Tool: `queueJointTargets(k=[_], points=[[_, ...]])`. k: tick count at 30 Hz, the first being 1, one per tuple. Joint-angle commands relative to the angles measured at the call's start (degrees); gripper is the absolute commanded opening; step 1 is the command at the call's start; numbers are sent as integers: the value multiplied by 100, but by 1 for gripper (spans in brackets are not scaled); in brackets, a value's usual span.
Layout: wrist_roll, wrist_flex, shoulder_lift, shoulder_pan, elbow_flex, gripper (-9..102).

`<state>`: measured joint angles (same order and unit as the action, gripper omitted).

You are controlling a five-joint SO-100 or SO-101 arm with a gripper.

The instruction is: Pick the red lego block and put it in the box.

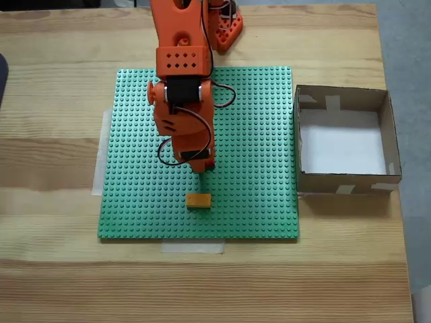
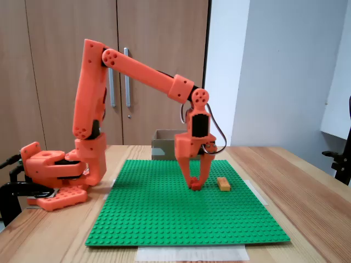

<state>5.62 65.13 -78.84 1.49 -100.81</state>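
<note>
We see the orange plastic arm (image 2: 137, 71) reaching from its base (image 2: 55, 175) over the flat green studded baseplate (image 1: 256, 134), which lies on the pale wooden bench (image 1: 54, 269). In the fixed view from the side, the jaws (image 2: 195, 183) point straight down, with their tips at the baseplate surface. Between the tips sits a small red rectangular plastic lego block (image 2: 196, 186), resting on the studs. The two fingers (image 2: 186, 167) press on either side of it, so the jaws are closed on the block and grip it.

In the fixed view from above, the arm's body covers the block almost wholly, and only a sliver of red (image 1: 211, 163) shows at the lower right edge of the wrist.

A small yellow-orange plastic brick (image 1: 199, 200) of like size lies on the baseplate near the jaws, just below them in the view from above and to their right in the side view (image 2: 224, 184), apart from the red block.

The shallow square brown cardboard box (image 1: 343, 185) with its white floor and pale tape patches stands on the bench touching the baseplate's right edge in the view from above; in the side view it shows behind the arm (image 2: 163, 143). Strips of pale tape (image 1: 192, 247) lie at the baseplate's edges.
</note>
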Motion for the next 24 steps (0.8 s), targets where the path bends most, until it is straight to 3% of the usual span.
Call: queueJointTargets(k=[1,24], points=[[35,26,-325,-53,-26,-1],[-308,211,-2373,334,-193,-1]])
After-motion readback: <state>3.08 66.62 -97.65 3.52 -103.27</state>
